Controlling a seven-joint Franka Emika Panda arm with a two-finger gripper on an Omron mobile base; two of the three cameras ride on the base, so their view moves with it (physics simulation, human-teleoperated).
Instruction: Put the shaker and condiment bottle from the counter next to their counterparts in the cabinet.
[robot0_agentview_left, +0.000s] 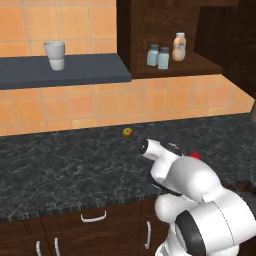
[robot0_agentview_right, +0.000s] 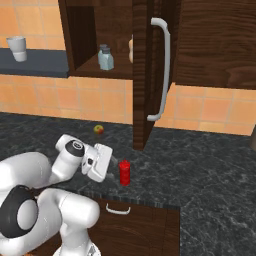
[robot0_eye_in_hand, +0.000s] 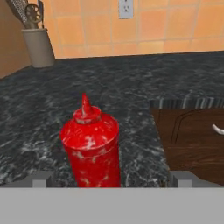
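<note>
the gripper (robot0_agentview_right: 114, 167) is hanging low over the front edge of the counter (robot0_agentview_right: 210, 165), its jaws spread wide and holding nothing, pointing sideways at the condiment bottle (robot0_agentview_right: 124, 172). in the hand view the condiment bottle is standing upright at about 6 o'clock, just ahead of the two finger tips (robot0_eye_in_hand: 40, 179) and lying between their lines, so the hand is probably lining up for a side grasp around the body rather than the tapered cap. the bottle is sitting near the counter's front edge, which likely explains the low, level approach. in the left base view only its red tip (robot0_agentview_left: 195, 155) is peeking out past the arm at about 3 o'clock. up in the cabinet (robot0_agentview_left: 135, 30), at about 12 o'clock, two pale shakers (robot0_agentview_left: 158, 56) are standing side by side, so the shaker half of the job looks done, and the tan-orange bottle (robot0_agentview_left: 179, 47) is waiting just beside them at their 2 o'clock for its red partner. the open cabinet door (robot0_agentview_right: 150, 75) is hanging above the bottle and will need clearing on the lift. a small apple (robot0_agentview_right: 99, 129) is lying well apart at 11 o'clock from the bottle.
</note>
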